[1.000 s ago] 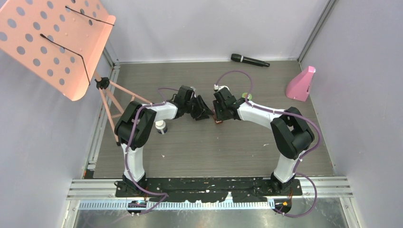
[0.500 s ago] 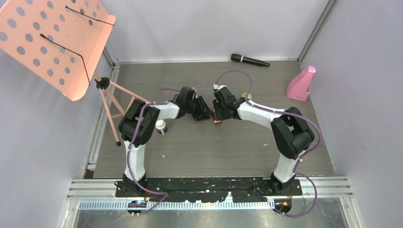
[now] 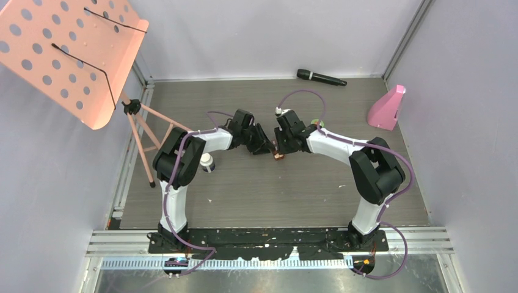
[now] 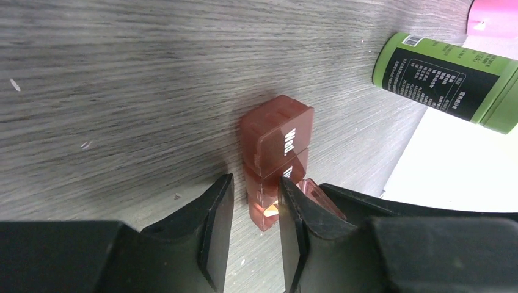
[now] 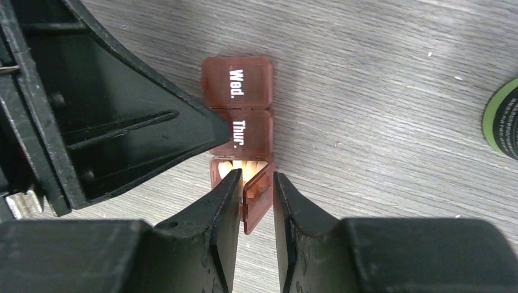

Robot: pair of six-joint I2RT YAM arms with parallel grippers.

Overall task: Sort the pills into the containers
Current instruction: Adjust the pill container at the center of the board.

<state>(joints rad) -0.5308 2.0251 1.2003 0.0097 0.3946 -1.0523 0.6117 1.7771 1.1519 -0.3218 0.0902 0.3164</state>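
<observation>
The brown pill case [image 3: 279, 155] lies mid-table, with compartments marked Wed. and Thur. [image 5: 241, 110]. Its end compartment is open, the lid [image 5: 258, 204] stands up and pale pills [image 5: 241, 168] show inside. My right gripper [image 5: 255, 204] is slightly open, its fingers either side of the raised lid. My left gripper [image 4: 256, 220] is open, low at the case [image 4: 275, 155], its right finger against the case's side. The green-lidded bottle [image 4: 446, 82] stands behind the right wrist [image 3: 316, 124]. The white bottle with dark band [image 3: 207, 162] stands by the left arm.
A black microphone [image 3: 321, 77] lies at the back. A pink object [image 3: 386, 108] stands at the right wall. An orange perforated music stand [image 3: 67, 55] leans over the left, its tripod legs [image 3: 146, 131] on the table's left edge.
Both grippers stay at the case, almost unmoved. The left arm's elbow has shifted slightly to the right.
</observation>
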